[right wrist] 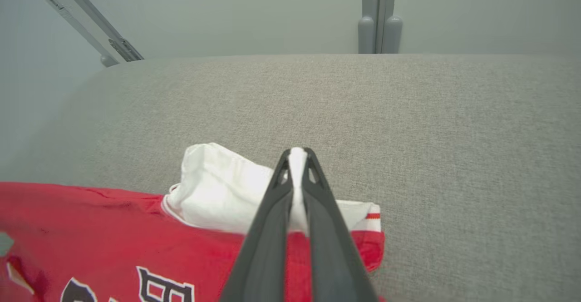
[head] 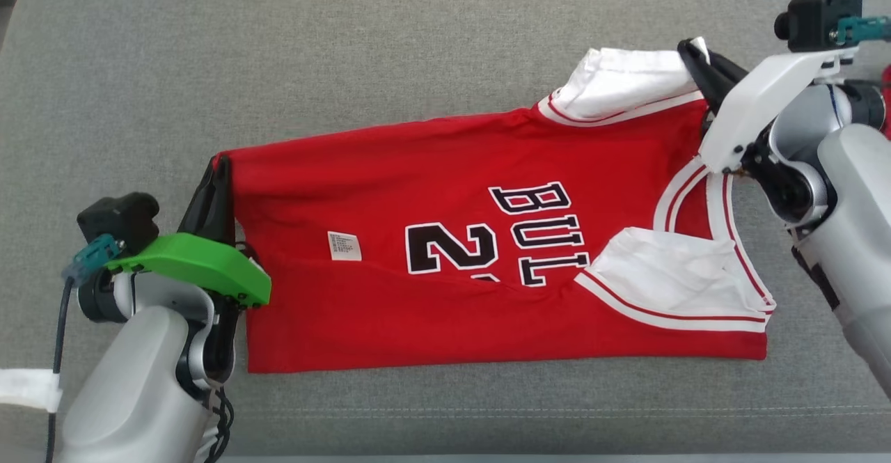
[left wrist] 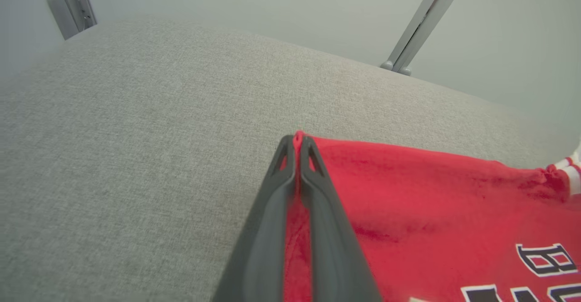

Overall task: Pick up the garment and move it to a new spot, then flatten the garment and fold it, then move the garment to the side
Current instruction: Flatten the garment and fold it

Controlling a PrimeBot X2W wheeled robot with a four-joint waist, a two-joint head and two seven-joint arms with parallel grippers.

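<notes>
**Red sleeveless basketball jersey (head: 431,170) gripped at both far corners**

We see the jersey lying across the middle of the grey fabric-covered worktop (head: 445,45). Its hem points toward 9 o'clock and its neck toward 3 o'clock, with the black-and-white lettering facing up. A small white label (head: 344,246) sits on the red cloth just at 9 o'clock from the digits. White lining shows at both armholes, one at 1 o'clock and one at 4 o'clock.

Our left hand (head: 221,162), at 9 o'clock, is pinched tight on the far hem corner. In the left wrist view, red cloth fills the slit between its dark fingers (left wrist: 272,211).

Our right hand (head: 686,49), at 2 o'clock, is likewise clamped, holding a fold of white shoulder fabric. In the right wrist view that fabric pokes out at its tips.

We cannot tell whether the held corners are lifted off the worktop. Beyond its far edge, grey metal struts (right wrist: 379,20) stand against a pale wall.
</notes>
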